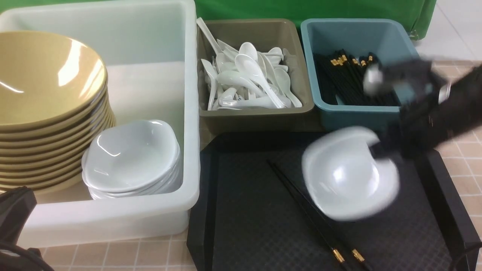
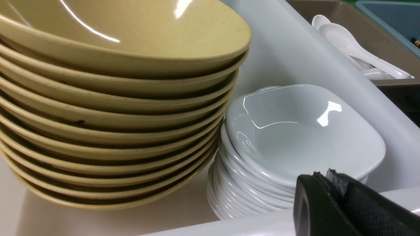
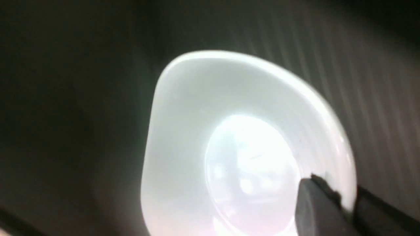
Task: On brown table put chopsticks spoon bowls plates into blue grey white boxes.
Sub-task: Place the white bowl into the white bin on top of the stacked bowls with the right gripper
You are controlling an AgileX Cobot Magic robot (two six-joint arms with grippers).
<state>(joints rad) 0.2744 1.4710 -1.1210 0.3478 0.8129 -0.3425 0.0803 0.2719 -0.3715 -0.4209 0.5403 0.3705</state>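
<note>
At the lower right of the front view, the right claw (image 1: 378, 150) is clamped on the rim of a blurred white bowl (image 1: 346, 180) over the black tray (image 1: 241, 210). Two chopsticks (image 1: 301, 205) lie on the tray just left of the bowl. The left claw (image 2: 328, 193), jaws together, sits by the near wall of the white box (image 1: 150, 79).

A robot lab's mock dish-sorting station: green backdrop cloth (image 1: 312, 9) behind plastic tubs (image 1: 256, 117) (bowls (image 1: 45, 86), spoons (image 1: 244, 75), chopsticks (image 1: 339, 79) sorted) on a tiled table (image 1: 124, 256).
</note>
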